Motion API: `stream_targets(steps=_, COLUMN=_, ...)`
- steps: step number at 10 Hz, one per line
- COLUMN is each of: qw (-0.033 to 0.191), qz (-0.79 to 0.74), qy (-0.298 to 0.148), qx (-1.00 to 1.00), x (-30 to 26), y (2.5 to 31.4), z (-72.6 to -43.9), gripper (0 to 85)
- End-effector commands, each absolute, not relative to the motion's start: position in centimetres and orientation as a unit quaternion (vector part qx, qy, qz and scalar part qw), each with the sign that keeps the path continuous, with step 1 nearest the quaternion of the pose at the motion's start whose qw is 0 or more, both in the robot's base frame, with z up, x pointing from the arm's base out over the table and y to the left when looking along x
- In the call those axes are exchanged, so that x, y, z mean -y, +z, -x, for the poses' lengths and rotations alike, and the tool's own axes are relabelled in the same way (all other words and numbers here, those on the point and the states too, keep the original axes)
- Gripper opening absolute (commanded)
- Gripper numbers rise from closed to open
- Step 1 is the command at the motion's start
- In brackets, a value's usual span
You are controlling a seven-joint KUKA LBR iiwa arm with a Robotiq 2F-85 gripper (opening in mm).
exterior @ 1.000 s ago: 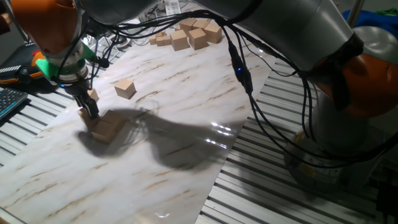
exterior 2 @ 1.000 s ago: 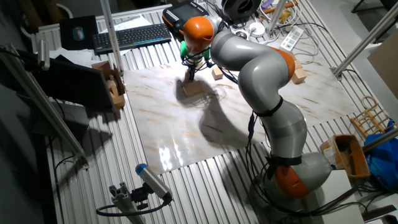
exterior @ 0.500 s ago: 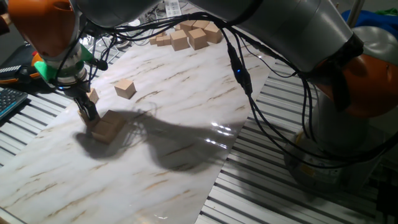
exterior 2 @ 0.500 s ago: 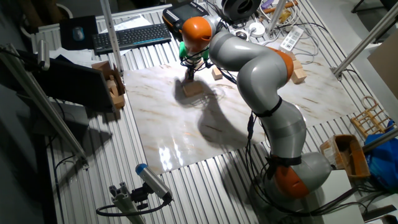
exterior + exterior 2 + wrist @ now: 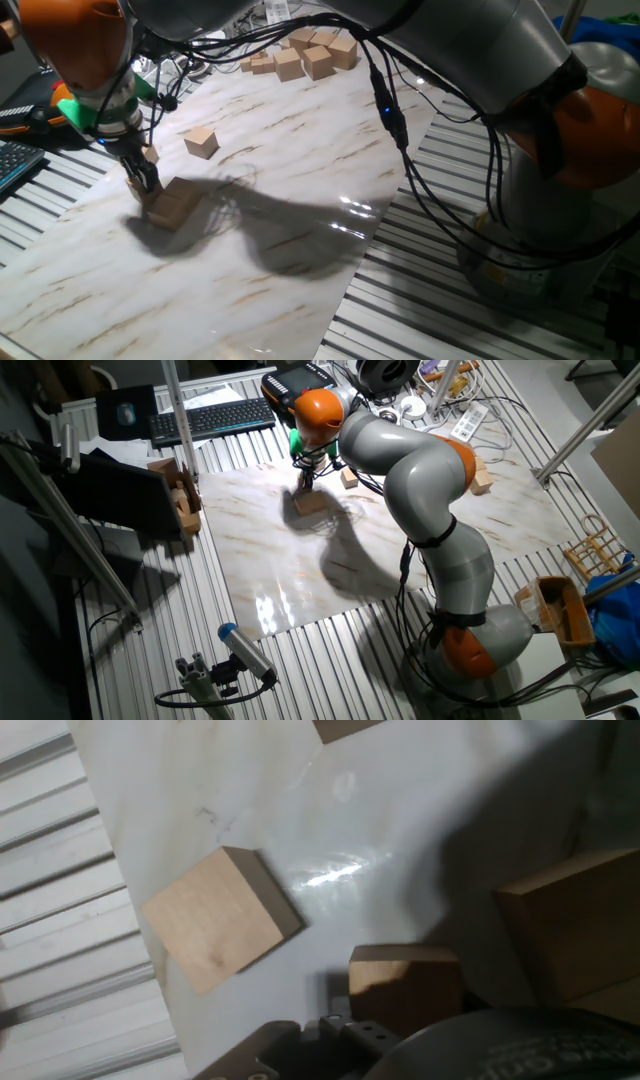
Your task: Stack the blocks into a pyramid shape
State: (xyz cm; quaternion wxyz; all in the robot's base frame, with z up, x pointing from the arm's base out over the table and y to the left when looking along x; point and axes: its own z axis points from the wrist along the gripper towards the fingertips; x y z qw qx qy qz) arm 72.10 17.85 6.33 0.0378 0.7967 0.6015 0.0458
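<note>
The tool (image 5: 143,183) points down at the near-left part of the table (image 5: 300,200), right at the left edge of a low heap (image 5: 172,206) of tan blocks. In the hand view a small block (image 5: 405,985) sits just in front of the tool body, and it seems to be held between the fingers, but the fingers themselves are hidden, so it is not possible to tell if the tool is closed on it. To the right of this block, a bigger tan face of the heap (image 5: 580,925) stands close to the camera. To the left, one loose block (image 5: 222,918) lies flat on the table near the striped metal edge.

In the one fixed view, a small block (image 5: 150,155) lies just behind the tool, and another block (image 5: 201,141) lies alone, a little farther back. A group of spare blocks (image 5: 303,55) rests at the far end of the table, well apart from the heap. Black cables (image 5: 390,110) hang from the arm (image 5: 420,470) above the table.
</note>
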Motion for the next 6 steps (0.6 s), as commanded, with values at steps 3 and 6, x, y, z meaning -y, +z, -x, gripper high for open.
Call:
stream_targets(steps=3, qw=0.032, qz=-0.78, qy=0.054, qx=-0.622, x=-18.2, y=9.4, z=-71.0, gripper=0.0)
stream_targets(steps=6, qw=0.038, qz=-0.751, qy=0.049, qx=-0.658, x=-18.6, y=11.7, z=-70.1, gripper=0.0)
